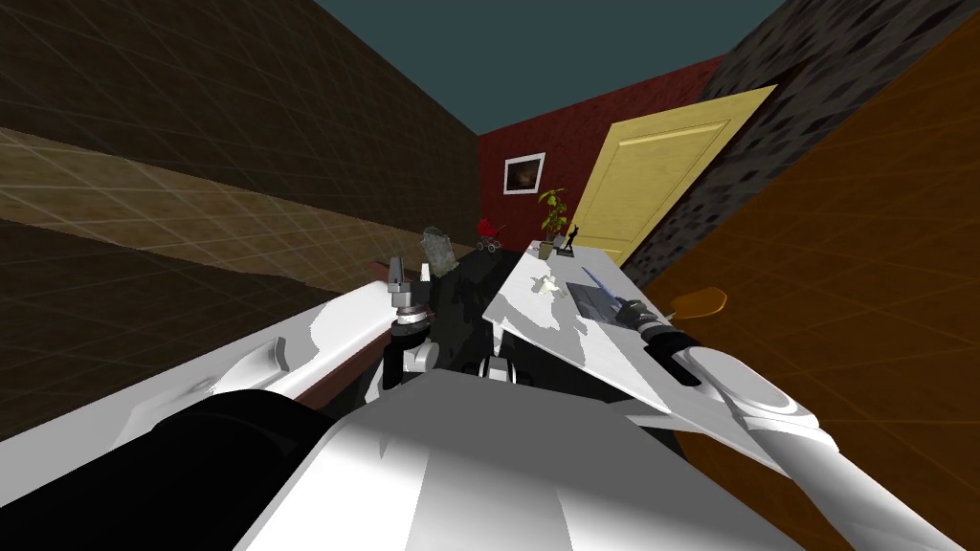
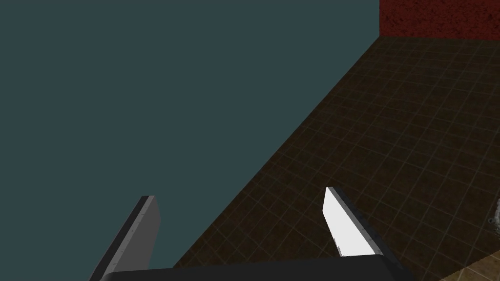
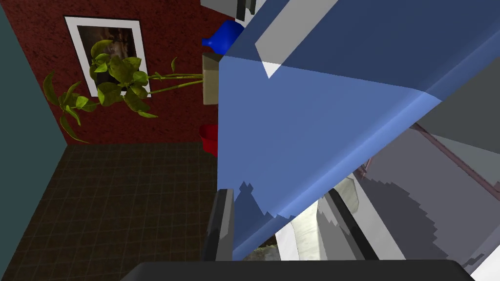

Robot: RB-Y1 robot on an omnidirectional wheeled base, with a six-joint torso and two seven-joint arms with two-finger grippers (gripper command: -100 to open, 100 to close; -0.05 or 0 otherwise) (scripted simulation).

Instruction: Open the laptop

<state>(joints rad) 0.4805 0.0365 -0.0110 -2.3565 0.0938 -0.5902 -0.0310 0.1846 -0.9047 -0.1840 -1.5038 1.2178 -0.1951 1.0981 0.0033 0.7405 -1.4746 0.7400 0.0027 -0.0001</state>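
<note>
On the white worktop [image 1: 545, 330], right gripper [image 3: 278, 195] pinches the blue laptop lid [image 3: 302, 127] edge to swing it up; left gripper [image 2: 239, 192] spread, parked aside.

Both arms are smooth white to light grey shells broken by dark joints. The left arm [image 1: 273, 356] swells out of a big, rounded black joint and narrows to a ribbed grey collar, while the right arm [image 1: 766, 407] is a thick pale tube with a black band before a ringed grey wrist. The left gripper [image 2: 239, 192] has two thin, blade-like fingers [image 2: 347, 227], light grey to white on the broad face with a dark strip along one edge, set on a dark box; the right gripper [image 3: 278, 195] has the same slim, dark-edged grey blades on a charcoal block.
</note>
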